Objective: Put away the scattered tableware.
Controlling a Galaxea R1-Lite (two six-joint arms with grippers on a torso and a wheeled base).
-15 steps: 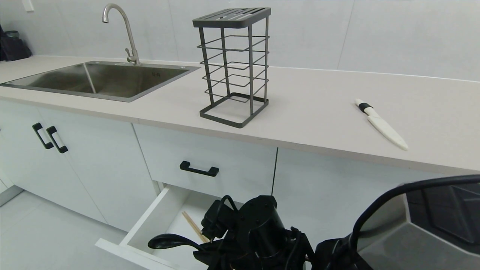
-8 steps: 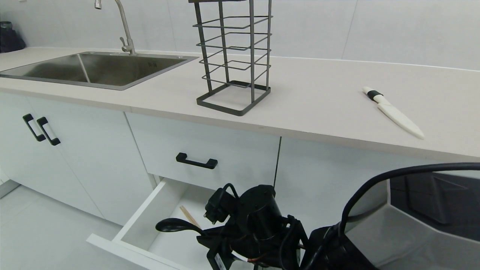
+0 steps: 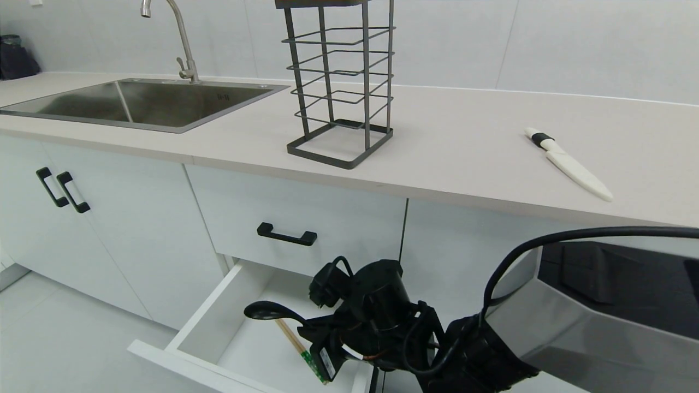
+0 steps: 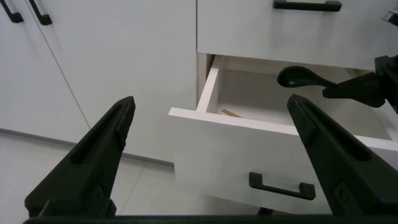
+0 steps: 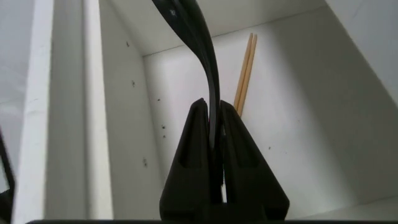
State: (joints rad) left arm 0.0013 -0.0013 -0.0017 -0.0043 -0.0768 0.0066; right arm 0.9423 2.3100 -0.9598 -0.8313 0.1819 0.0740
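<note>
1. Kitchen, no doubt — steel sink [image 3: 180,130] with a tall faucet [image 3: 189,72] set into the pale countertop [image 3: 448,147].
2. White cabinets [image 3: 120,218] below, tiled wall [image 3: 491,43] behind — a knife [image 3: 568,164] lying out.

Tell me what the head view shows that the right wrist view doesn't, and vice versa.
Head view, not right wrist: the knife, rack and sink on the counter, and the handle above the open drawer. Right wrist, not head: the right tool close up, shut on the spoon, and small holes in the drawer's side wall. Both: the spoon held over the drawer, with chopsticks lying inside.
</note>
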